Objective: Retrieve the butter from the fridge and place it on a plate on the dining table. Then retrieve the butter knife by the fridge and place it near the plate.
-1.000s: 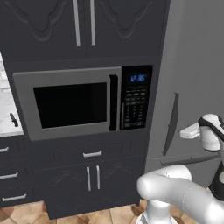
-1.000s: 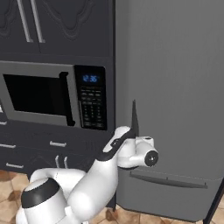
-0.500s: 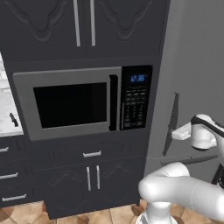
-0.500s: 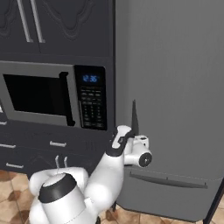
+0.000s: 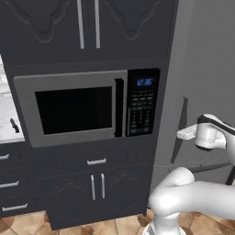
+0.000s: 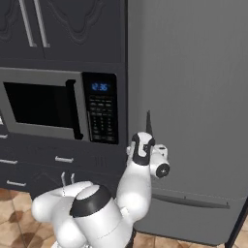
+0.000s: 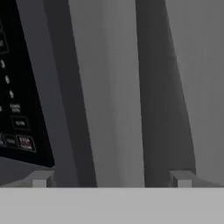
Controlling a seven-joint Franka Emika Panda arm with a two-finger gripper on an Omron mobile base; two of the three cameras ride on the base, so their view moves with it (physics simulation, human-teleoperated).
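Arm: white, rising from the base and reaching forward toward the fridge front.
Jaws [image 7: 109, 180]: wide apart, holding nothing; in the hand view the two finger tips [image 7: 40, 179] stand far from each other at the bottom, with the fridge's handle between them and further off.
Jaws, left base view: a pale finger [image 5: 186, 134] points at the handle, close to it; whether it touches cannot be told.
Handle [image 5: 179, 130]: slim, dark, slightly curved, upright on the left edge of the fridge door; in the right base view [image 6: 148, 123] it shows just above the wrist.
Fridge [image 6: 193, 97]: tall grey brushed-metal front, door closed, standing right beside the dark cabinet column.
Butter: cannot be seen behind the closed door.
Microwave [image 5: 75, 108]: black window in a grey frame, built into the dark cabinets left of the fridge, with a keypad and a blue clock [image 5: 145, 82].
Drawers and cupboards [image 5: 96, 183]: dark fronts with pale bar handles, below and above the microwave.
Worktop [image 5: 5, 119]: pale marbled strip at the far left edge.
Butter knife [image 5: 14, 125]: small dark shape lying on that worktop, well apart from the jaws.
Floor [image 6: 9, 213]: brown tiles.
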